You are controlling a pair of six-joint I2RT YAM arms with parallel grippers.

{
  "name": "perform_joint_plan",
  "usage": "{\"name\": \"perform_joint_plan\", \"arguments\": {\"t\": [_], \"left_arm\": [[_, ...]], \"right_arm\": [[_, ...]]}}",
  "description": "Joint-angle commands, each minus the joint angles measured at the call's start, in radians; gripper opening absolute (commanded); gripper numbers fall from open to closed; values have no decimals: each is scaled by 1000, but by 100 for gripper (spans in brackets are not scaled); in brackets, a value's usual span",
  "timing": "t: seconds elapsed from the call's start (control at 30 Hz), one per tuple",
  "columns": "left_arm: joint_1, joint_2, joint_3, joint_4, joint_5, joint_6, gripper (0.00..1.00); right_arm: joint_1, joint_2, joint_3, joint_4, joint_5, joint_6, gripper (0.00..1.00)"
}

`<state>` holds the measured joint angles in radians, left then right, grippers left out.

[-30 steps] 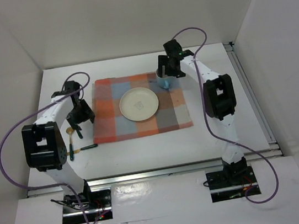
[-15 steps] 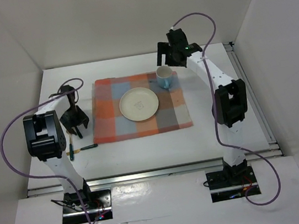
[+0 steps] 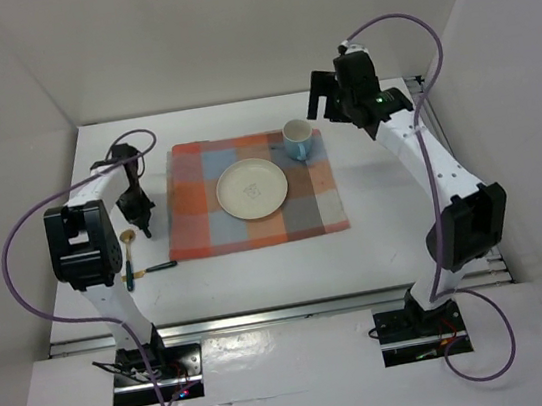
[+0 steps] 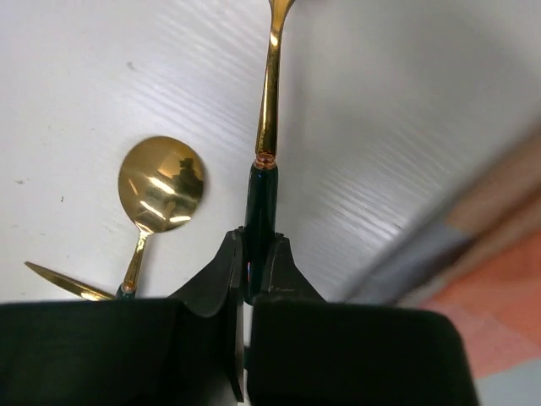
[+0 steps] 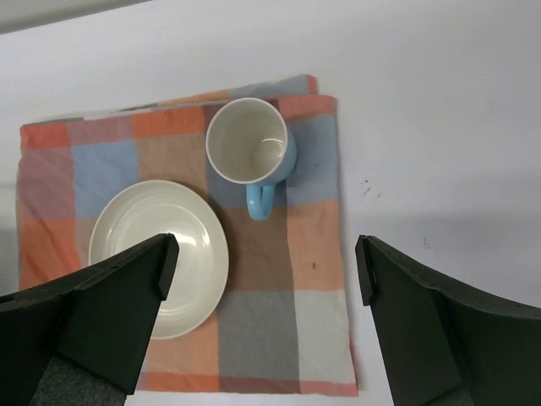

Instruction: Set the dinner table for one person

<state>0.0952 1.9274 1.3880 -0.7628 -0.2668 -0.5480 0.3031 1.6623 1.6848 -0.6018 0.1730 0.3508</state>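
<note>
The white dinner table (image 3: 404, 215) carries a checked cloth mat (image 3: 202, 213) with a cream plate (image 3: 251, 187) in its middle and a blue mug (image 3: 297, 139) upright at its far right corner. My left gripper (image 4: 260, 241) is shut on the dark green handle of a gold utensil (image 4: 269, 110) lying on the table left of the mat; its head is cut off by the frame. In the top view this gripper (image 3: 137, 207) points down. My right gripper (image 5: 264, 271) hangs open and empty, high above the mug (image 5: 249, 141) and plate (image 5: 159, 254).
A gold spoon (image 4: 161, 182) lies just left of the held utensil, and a gold tip of another piece (image 4: 59, 281) shows beside it. In the top view the spoon (image 3: 127, 236) and a green-handled piece (image 3: 149, 271) lie near the mat's left edge. White walls enclose the table.
My left gripper has shut on the green-handled utensil. My right gripper has risen away from the mug on the mat, back to the right.
</note>
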Motion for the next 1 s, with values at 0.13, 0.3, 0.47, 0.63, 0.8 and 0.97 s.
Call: {"name": "perform_joint_plan", "arguments": {"t": [0.13,0.3,0.47,0.63,0.8,0.97], "left_arm": [[-224,-106,80,-43,-77,129,0],[-288,-97,80,-32,-20,138,0],[-334,-27,101,-23,15,114,0],[-370,63,146,-13,34,105,0],[-393,117,198,-55,2,68,8],[-393,81,255,-130,-32,56,56]], "right_arm": [[-16,-128,-138,13,-1,13,100],[-16,-177,-204,4,-21,22,100],[-16,-208,-224,-16,-21,31,100],[-16,-226,-234,-27,-12,31,100],[-16,-237,-244,-36,-24,22,100],[10,-260,-244,-36,-76,-2,100]]}}
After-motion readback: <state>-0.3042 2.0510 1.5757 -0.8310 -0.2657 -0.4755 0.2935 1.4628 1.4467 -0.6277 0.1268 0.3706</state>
